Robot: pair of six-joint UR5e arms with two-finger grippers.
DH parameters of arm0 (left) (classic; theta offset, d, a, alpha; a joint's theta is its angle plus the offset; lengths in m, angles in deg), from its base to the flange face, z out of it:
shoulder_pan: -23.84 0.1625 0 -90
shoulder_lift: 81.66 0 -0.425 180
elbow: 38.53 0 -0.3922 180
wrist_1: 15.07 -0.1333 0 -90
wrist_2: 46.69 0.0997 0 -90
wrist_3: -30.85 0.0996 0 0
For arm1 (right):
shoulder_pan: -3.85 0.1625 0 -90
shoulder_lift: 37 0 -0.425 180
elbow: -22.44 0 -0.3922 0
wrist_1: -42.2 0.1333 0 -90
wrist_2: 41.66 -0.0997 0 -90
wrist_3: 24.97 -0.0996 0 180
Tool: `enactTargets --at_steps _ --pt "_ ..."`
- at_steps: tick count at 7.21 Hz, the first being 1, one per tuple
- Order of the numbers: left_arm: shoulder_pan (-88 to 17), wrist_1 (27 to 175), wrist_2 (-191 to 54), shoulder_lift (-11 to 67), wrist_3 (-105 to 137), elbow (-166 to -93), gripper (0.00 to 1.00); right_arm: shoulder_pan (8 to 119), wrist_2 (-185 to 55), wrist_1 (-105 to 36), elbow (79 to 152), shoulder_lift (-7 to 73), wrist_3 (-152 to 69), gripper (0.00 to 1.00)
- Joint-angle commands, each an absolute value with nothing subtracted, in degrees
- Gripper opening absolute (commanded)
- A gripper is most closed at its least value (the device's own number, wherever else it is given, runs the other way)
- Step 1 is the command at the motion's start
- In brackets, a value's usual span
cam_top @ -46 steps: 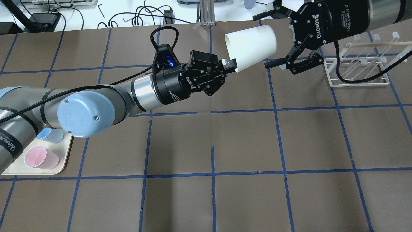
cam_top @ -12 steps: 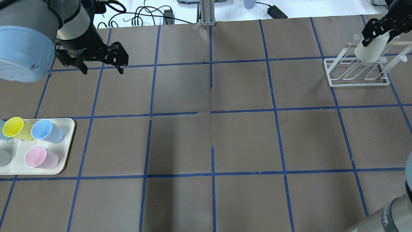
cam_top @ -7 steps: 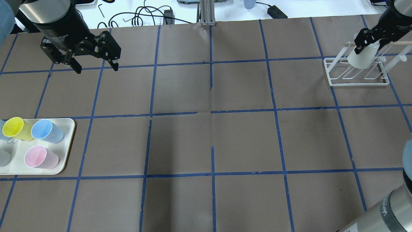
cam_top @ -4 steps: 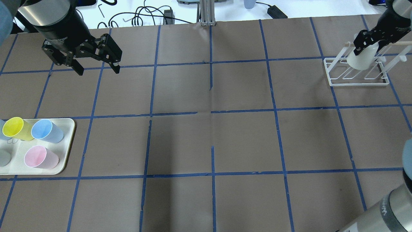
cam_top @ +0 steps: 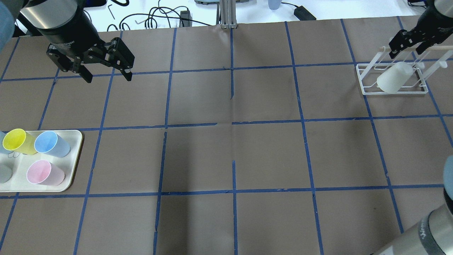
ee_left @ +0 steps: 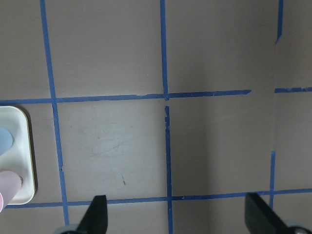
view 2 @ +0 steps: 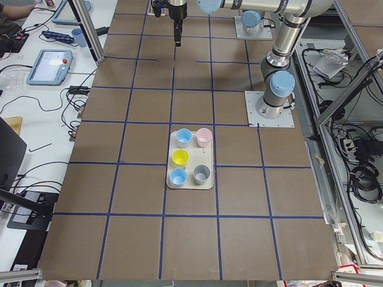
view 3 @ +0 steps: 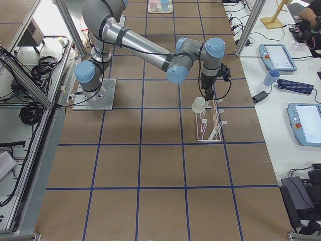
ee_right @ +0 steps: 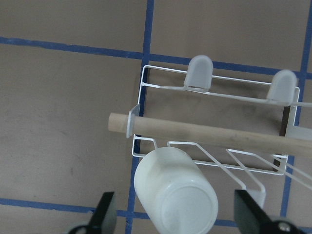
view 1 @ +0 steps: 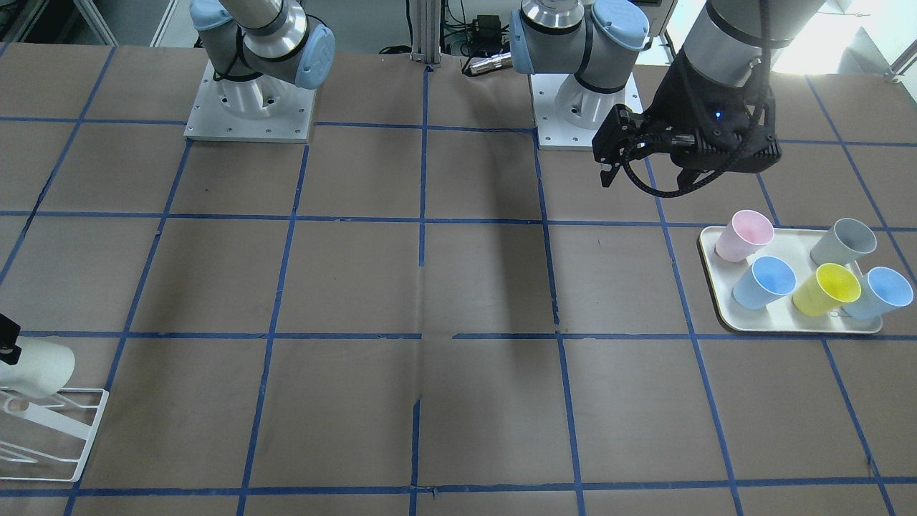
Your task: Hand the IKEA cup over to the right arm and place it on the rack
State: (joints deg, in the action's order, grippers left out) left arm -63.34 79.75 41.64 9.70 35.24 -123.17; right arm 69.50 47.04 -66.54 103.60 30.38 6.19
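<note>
The IKEA cup [cam_top: 391,80] is a cream-white tumbler that lies tilted, base up, over the slanted rods of the white wire rack [cam_top: 368,91] at the far right. My right gripper [cam_top: 406,51] is open just above and behind the cup and does not touch it. In the right wrist view the cup [ee_right: 175,195] sits between the spread fingers [ee_right: 103,213], below the rack's wooden rod [ee_right: 209,132]. My left gripper [cam_top: 106,73] is open and empty over the far left of the table.
A cream tray [cam_top: 72,161] at the near left holds a yellow cup [cam_top: 14,141], two blue cups [cam_top: 51,143], a pink cup [cam_top: 44,172] and a grey cup [cam_top: 4,173]. Cables and tools lie beyond the table's far edge.
My right gripper has opened and let go of the cup. The cup has slid down and forward onto the rack's rods. The left gripper has opened and moved to the far left.
</note>
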Motion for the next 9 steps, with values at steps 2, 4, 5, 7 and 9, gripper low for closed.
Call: enactTargets --at_steps 2,4,5,7,9 --pt "-63.26 79.68 41.64 9.66 35.24 -122.91 1.0 69.68 47.46 -56.1 103.12 37.59 5.09 0.86" --pt "-63.18 79.68 41.64 9.57 35.33 -123.17 1.0 69.94 47.9 -48.55 103.47 43.05 1.58 0.85" --pt "-63.18 79.68 41.64 9.49 35.33 -123.09 1.0 69.94 47.9 -44.07 104.26 46.9 1.22 0.81" --pt "-63.09 79.68 41.73 9.57 35.33 -123.0 1.0 69.94 48.08 -41.65 108.37 52.02 -1.23 0.82" --pt "-61.86 79.76 41.65 9.4 35.33 -123.17 1.0 71.34 47.73 -42.71 112.61 55.54 -6.47 0.83"
